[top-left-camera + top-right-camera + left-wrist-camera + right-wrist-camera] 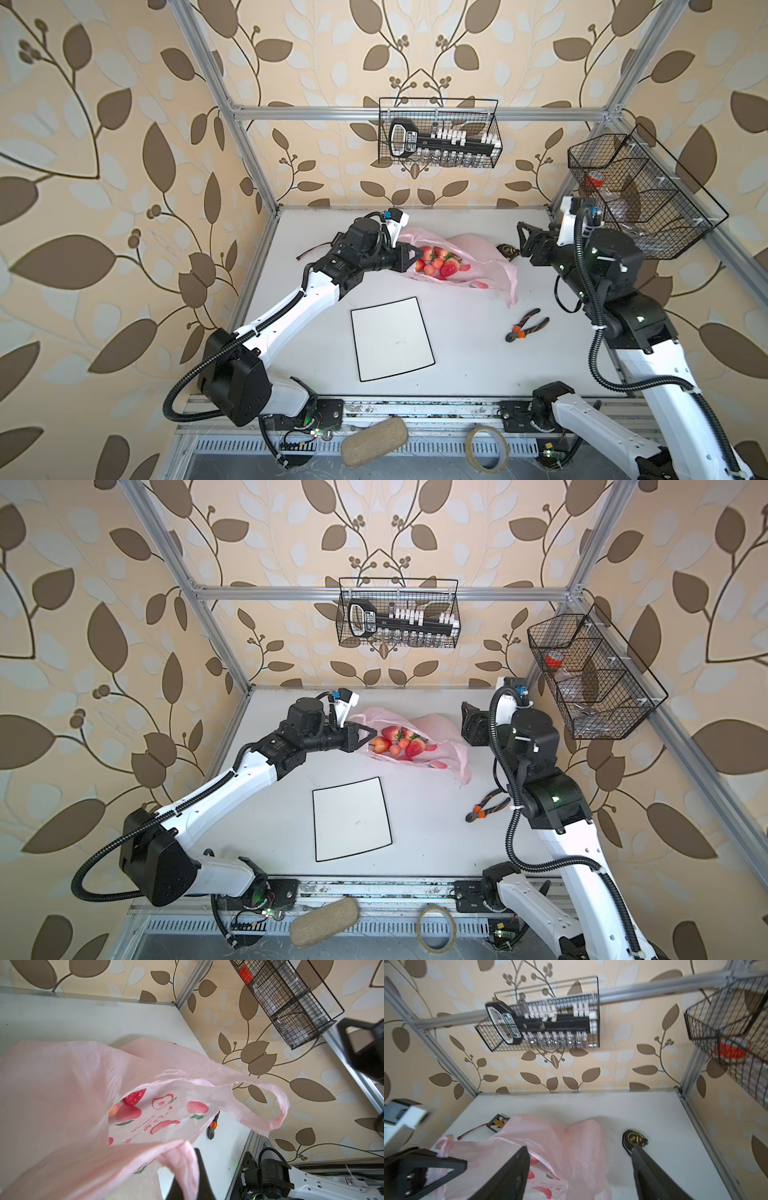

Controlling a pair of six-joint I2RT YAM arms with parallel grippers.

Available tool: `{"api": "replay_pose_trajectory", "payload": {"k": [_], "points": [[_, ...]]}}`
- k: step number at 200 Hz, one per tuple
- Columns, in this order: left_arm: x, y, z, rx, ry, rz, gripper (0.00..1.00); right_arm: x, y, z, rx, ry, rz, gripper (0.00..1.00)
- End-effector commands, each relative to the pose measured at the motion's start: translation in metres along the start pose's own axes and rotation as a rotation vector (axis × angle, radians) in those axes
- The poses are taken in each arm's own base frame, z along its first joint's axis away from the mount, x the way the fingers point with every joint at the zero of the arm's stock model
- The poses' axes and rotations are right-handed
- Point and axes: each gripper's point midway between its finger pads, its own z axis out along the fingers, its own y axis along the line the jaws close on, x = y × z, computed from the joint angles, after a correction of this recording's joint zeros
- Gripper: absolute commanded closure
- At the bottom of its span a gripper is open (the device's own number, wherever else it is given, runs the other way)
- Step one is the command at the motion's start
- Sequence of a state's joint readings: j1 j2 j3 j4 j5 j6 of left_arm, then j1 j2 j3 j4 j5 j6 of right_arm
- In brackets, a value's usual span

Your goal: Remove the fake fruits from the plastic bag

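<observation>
**Fruit bag held open on the bench.** The left gripper point(417, 254) is clamped on a loop handle of the plastic bag point(484, 254), and the bag's mouth gapes right at its fingertips. The fake fruits point(436, 262) lie heaped inside, just beyond those tips. Red strawberries with green caps and small orange-red balls shine against the thin pink film, which is printed with peaches and sags crumpled away from the gripper.

Across the bag, the right gripper point(578, 1150) hovers with its fingers spread wide, gripping nothing. Rumpled plastic beneath it hides most of the fruit from its wrist view. A black-and-yellow tape measure point(634, 1139) sits just beside one fingertip.

Back toward the arm bases lie a white black-edged mat point(390, 338) and orange-handled cutters point(528, 324). Farthest off, a wire basket point(384, 120) on the rear rail holds a socket set point(444, 139), and a side basket point(590, 160) holds a red tape roll point(595, 179).
</observation>
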State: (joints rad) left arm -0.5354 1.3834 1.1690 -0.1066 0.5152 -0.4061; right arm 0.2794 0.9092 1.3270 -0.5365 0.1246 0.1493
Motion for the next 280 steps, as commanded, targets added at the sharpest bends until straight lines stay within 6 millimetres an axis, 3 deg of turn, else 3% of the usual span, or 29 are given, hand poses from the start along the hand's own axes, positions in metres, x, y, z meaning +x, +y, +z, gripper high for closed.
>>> {"api": "replay_pose_trajectory", "payload": {"k": [1, 21, 36, 58, 105, 132, 166, 231, 280], "points": [[-0.019, -0.012, -0.006, 0.023, -0.047, 0.063, 1.00, 0.001, 0.047, -0.006, -0.272, 0.066, -0.207, 0.31], [-0.017, -0.011, -0.005, 0.023, -0.044, 0.061, 1.00, 0.018, 0.097, -0.004, -0.507, 0.089, -0.320, 0.48], [-0.017, -0.011, -0.006, 0.020, -0.045, 0.064, 1.00, 0.042, 0.123, 0.003, -0.557, 0.086, -0.491, 0.54], [-0.015, -0.008, -0.008, 0.007, -0.047, 0.065, 1.00, 0.076, 0.143, 0.026, -0.558, 0.070, -0.756, 0.58], [-0.014, -0.006, -0.016, -0.023, -0.060, 0.076, 1.00, 0.143, 0.166, 0.079, -0.640, 0.106, -0.962, 0.67], [-0.013, -0.005, -0.020, -0.040, -0.065, 0.081, 1.00, 0.178, 0.166, 0.102, -0.635, 0.132, -1.037, 0.76], [-0.012, -0.005, -0.024, -0.052, -0.067, 0.086, 1.00, 0.205, 0.161, 0.121, -0.615, 0.154, -1.064, 0.84], [-0.004, 0.000, -0.032, -0.085, -0.055, 0.099, 1.00, 0.250, 0.118, 0.143, -0.560, 0.268, -1.048, 0.89], [0.001, 0.000, -0.041, -0.110, -0.040, 0.129, 1.00, 0.273, 0.089, 0.155, -0.466, 0.339, -1.184, 0.89]]}}
